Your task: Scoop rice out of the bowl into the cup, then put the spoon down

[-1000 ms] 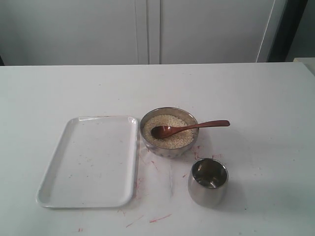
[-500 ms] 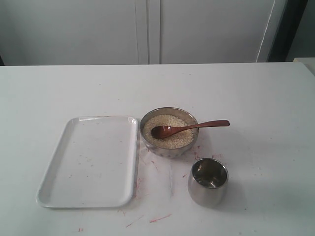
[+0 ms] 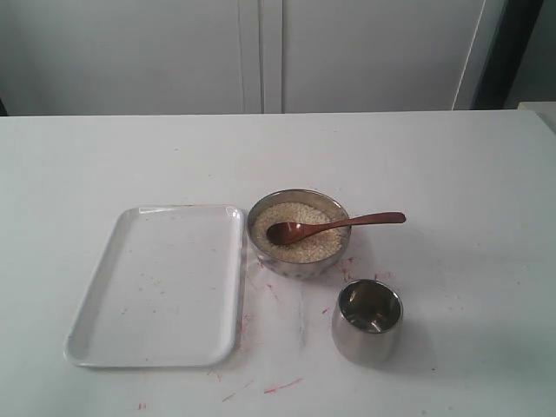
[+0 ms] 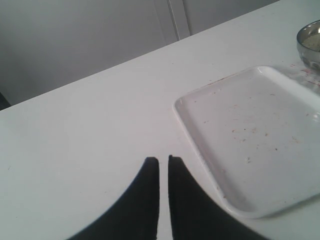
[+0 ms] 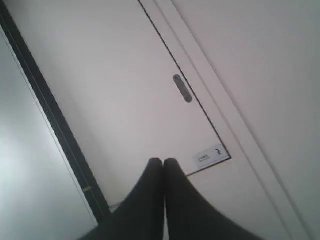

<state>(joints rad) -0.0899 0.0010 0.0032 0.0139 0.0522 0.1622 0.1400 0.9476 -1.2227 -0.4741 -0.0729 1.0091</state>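
Observation:
The shiny metal bowl point(image 3: 300, 263) stands mid-table, filled with beige rice point(image 3: 294, 215). The dark wooden spoon point(image 3: 334, 226) lies across it, scoop on the rice and handle sticking out over the rim to the right. The steel cup point(image 3: 367, 322) stands upright in front of the bowl, slightly right; its inside looks bare. Neither arm shows in the exterior view. My left gripper point(image 4: 163, 159) hovers over bare table beside the tray, slightly open and nothing in it; the bowl's edge point(image 4: 310, 42) is far off. My right gripper point(image 5: 163, 161) is shut, facing a wall panel.
A white rectangular tray point(image 3: 156, 287) lies left of the bowl, also seen in the left wrist view point(image 4: 260, 130). Red smudges mark the table point(image 3: 452, 174) around the bowl and cup. White cabinet doors point(image 3: 261, 52) stand behind the table.

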